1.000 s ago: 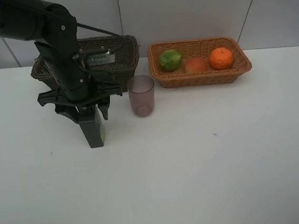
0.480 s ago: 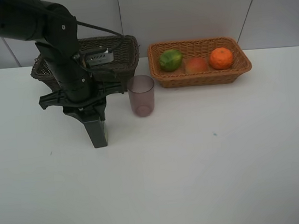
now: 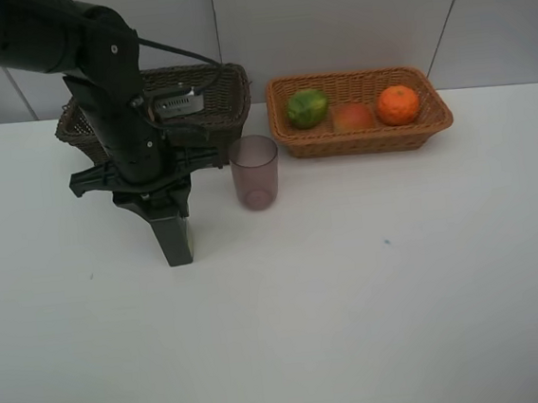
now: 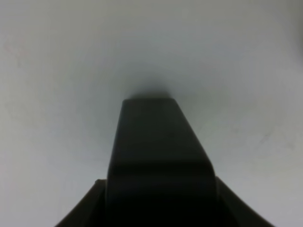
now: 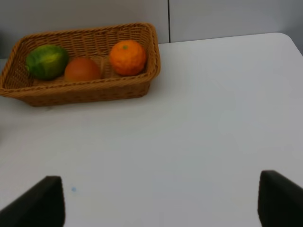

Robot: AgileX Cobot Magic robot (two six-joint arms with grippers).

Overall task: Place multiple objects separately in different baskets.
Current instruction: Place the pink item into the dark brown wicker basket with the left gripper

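Observation:
A dark grey-green box stands upright on the white table, and my left gripper (image 3: 166,214) is shut on its upper part from above. In the left wrist view the box (image 4: 158,156) fills the middle as a dark block over the table. A translucent purple cup (image 3: 255,171) stands upright just right of it, in front of the dark brown basket (image 3: 226,99). The orange-tan basket (image 3: 369,141) holds a green fruit (image 3: 307,108), a peach (image 3: 353,117) and an orange (image 3: 398,104). My right gripper (image 5: 161,203) is open with nothing between its fingers and does not show in the exterior view.
The left arm hides much of the dark brown basket's inside. The right wrist view shows the orange-tan basket (image 5: 85,92) with the green fruit (image 5: 46,61), peach (image 5: 82,69) and orange (image 5: 127,57), and bare white table before it.
A second ago my left gripper's fingers stood spread around the box's top; they then closed onto it. Nothing has moved in the last half second.

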